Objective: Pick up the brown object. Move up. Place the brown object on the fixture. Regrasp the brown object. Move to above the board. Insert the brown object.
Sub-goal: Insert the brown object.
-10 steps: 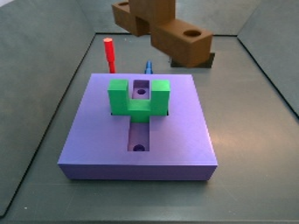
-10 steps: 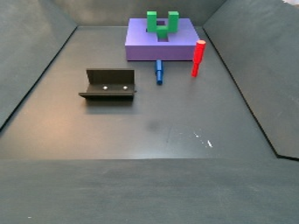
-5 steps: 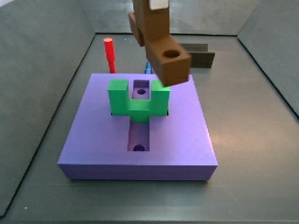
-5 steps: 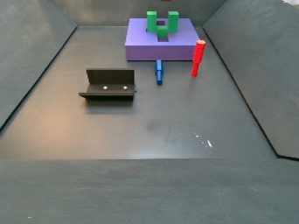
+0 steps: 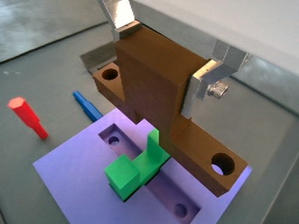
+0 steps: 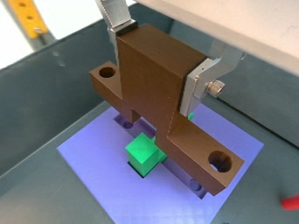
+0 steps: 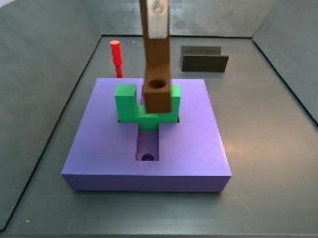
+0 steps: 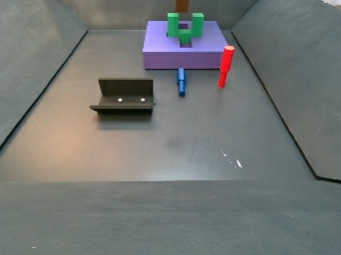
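My gripper [image 5: 163, 51] is shut on the wide head of the brown object [image 5: 163, 96], with silver fingers [image 5: 208, 80] on either side; both wrist views show this [image 6: 158, 52]. In a side view the brown object [image 7: 156, 56] hangs upright. Its narrow holed end is still above the green U-shaped block [image 7: 147, 105] on the purple board [image 7: 149, 149]. It does not touch yet. The gripper itself is above that frame's top edge. The dark fixture [image 8: 124, 97] stands empty on the floor, away from the board [image 8: 184, 50].
A red peg [image 7: 115, 58] stands upright beside the board's far left corner, also in a side view [image 8: 226, 66]. A blue stick [image 8: 181, 82] lies on the floor by the board. Grey tray walls ring the floor.
The brown object has turned while hanging upright. It has stayed about over the green block and come lower.
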Controlling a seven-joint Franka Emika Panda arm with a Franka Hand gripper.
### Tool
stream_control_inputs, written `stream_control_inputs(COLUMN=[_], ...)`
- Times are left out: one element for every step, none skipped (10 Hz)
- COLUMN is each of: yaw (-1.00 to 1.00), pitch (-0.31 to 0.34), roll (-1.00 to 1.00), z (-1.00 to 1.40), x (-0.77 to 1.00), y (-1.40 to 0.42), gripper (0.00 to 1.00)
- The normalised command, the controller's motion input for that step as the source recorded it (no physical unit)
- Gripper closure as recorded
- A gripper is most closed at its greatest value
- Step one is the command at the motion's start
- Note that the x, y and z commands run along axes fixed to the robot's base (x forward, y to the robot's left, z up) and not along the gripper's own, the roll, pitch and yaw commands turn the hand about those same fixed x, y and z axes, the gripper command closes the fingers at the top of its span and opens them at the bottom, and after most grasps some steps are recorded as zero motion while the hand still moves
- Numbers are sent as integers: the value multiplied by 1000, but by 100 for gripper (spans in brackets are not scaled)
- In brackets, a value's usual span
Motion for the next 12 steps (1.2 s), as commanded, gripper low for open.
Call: stream_control_inputs(yaw=[-540, -174, 26, 71, 117, 214, 260, 226, 169, 94, 0, 0], pitch=[351, 344, 103, 100, 126, 154, 156, 176, 184, 164, 124, 103], roll=[37, 21, 64, 0, 40, 139, 180, 181, 154, 79, 59, 57], z=[-257, -129, -309, -277, -271, -94, -66, -63, -77, -114, -177, -183], x=[77, 257, 0, 9, 0, -49, 0, 0, 0, 0, -51, 0], y=[0, 0, -3, -3, 0, 0, -77, -137, -126, -117, -31, 0], gripper=[100, 100, 100, 100, 100, 100, 100, 100, 100, 100, 100, 100])
